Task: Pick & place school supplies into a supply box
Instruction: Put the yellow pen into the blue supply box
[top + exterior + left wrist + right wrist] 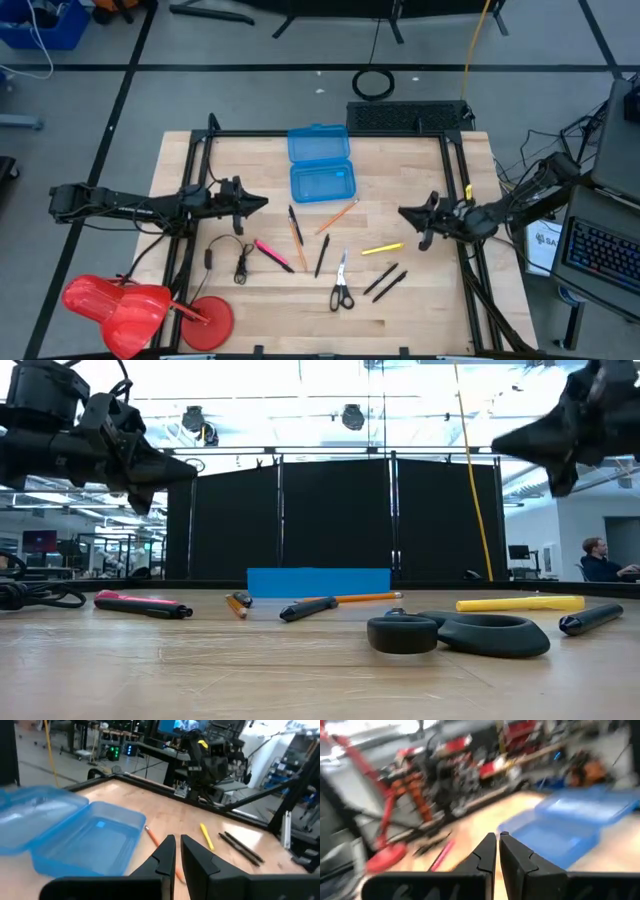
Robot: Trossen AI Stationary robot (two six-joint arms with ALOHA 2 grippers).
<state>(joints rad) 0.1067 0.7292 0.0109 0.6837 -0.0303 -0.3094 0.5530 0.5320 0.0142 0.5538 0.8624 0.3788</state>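
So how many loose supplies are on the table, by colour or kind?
Black pens: 4
Orange pencils: 2
Pink pen: 1
Yellow pen: 1
Scissors: 1
Total: 9

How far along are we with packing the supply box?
Nothing is packed: the blue supply box lies open and empty. Nothing is in hand; the left gripper and right gripper hover shut above the table. The pens, pencils, pink pen, yellow marker and scissors all remain on the table.
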